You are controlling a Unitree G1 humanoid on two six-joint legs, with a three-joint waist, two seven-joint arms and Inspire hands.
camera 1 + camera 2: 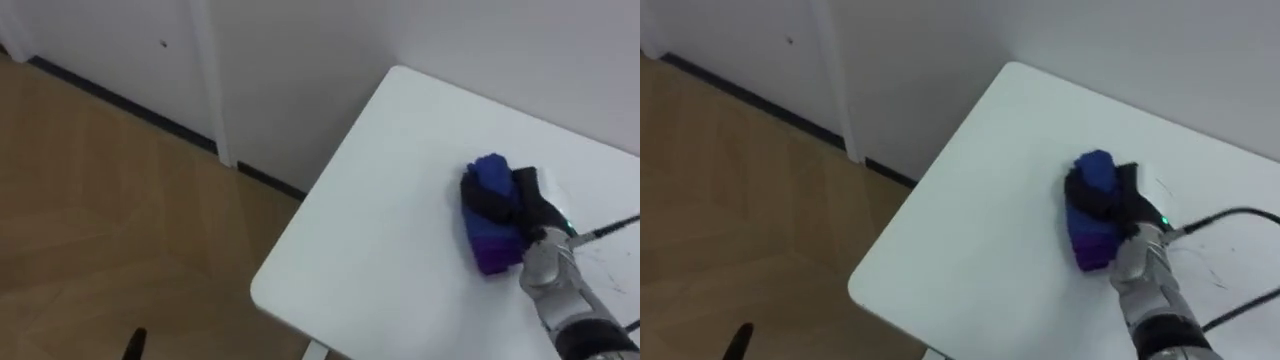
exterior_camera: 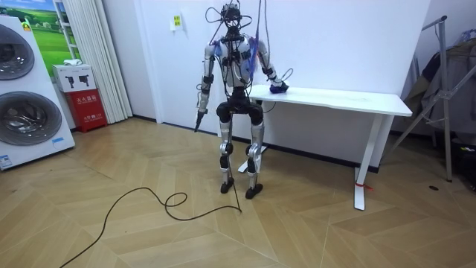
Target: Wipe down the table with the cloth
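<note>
A cloth (image 1: pixel 488 228) lies on the worktop (image 1: pixel 380 230), toward its right side. The right hand (image 1: pixel 527 197) comes in from the lower right, its fingers (image 1: pixel 485 203) wrapped over the cloth. A wall (image 1: pixel 400 30) stands behind the worktop, and the floor (image 1: pixel 110 220) lies to its left.

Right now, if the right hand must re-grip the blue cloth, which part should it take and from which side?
Take the raised middle of the blue cloth, from above and from the robot's right. It lies bunched in a thick wad on the white table, and the right hand curls over it from that side, so probably no reach across is needed.
</note>
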